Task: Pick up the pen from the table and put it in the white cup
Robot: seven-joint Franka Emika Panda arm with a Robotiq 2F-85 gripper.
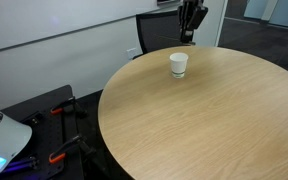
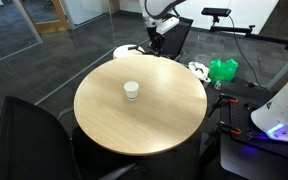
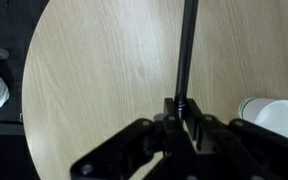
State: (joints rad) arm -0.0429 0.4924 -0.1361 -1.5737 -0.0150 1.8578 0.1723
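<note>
Wrist view: the black two-fingered Robotiq gripper (image 3: 182, 108) is clamped on the thin, dark, straight stick-shaped pen (image 3: 187, 50). I hold it by one end so that most of its length projects beyond the fingers and can enter a container first. The pen is thus off the large round table with a light wood-grain top (image 1: 204, 130), carried in the air above it. In both exterior views the gripper hangs high near the table's far edge, well apart from the small, tapered white paper cup (image 1: 178, 64), which stands upright on the tabletop. In the wrist view the cup's rim shows at lower right, beside the fingers and out of line with the pen. I judge the pickup done and the carry to the cup the step in hand. The next move calls for centring the pen's free end over the opening before lowering, since so light a cup may tip if struck.
</note>
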